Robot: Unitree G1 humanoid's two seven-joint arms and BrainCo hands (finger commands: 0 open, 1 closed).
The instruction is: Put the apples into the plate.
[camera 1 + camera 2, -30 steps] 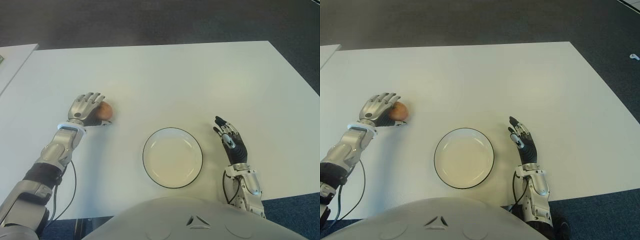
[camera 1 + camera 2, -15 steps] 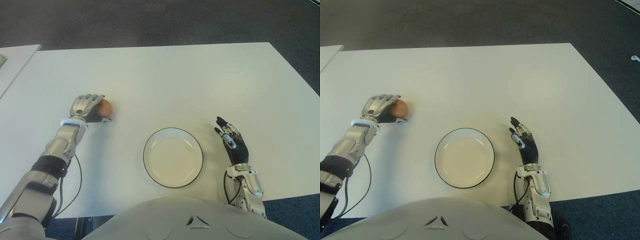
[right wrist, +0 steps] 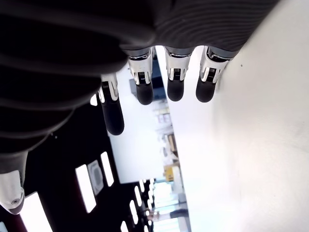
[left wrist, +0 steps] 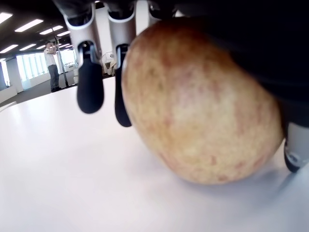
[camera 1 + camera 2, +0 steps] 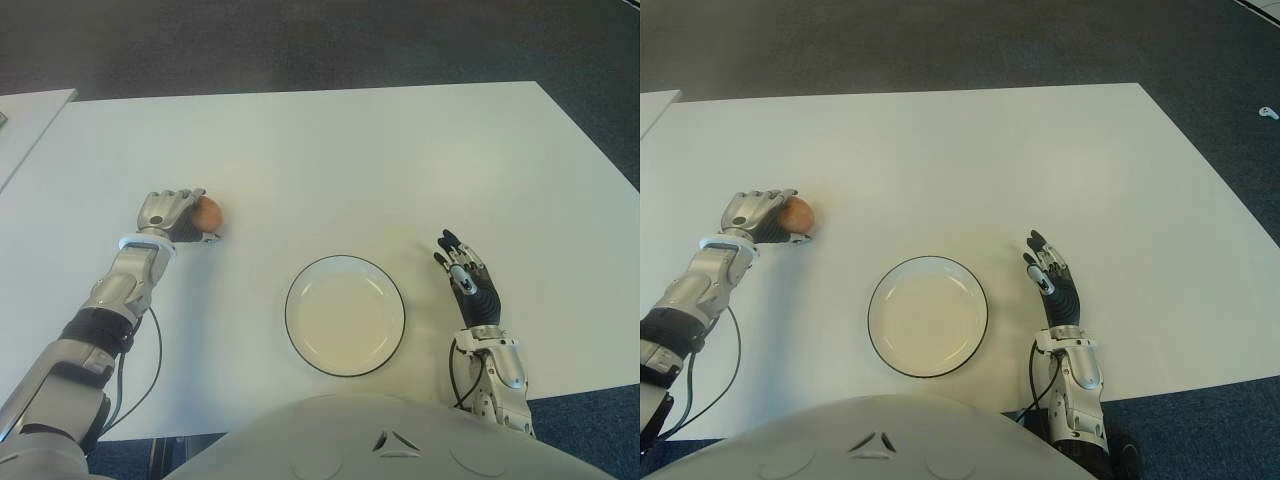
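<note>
My left hand (image 5: 168,213) is out on the left side of the desk (image 5: 330,150), fingers (image 4: 90,82) curled over the apple (image 5: 208,213), which sits on the white surface, well apart from the plate (image 5: 345,315). From the wrist I can see the fruit filling the palm, two dark fingertips hanging down past its far side and the thumb side tucked in at its near edge, so I judge the wrap is on but the apple is not yet lifted, its underside pressed to the desk. To do this well I want the fingertips lower, under the widest part, and the thumb squeezing opposite them before I raise anything; a round, smooth skin like this will roll out if I only press from above. Then a straight lift, a sweep towards the plate in front of my chest, and a low release over its middle so it doesn't skate off the dark rim. My right hand (image 5: 470,285) shows just to the right of the plate, fingers spread and holding nothing. The plate is empty, and I see only this one apple.
</note>
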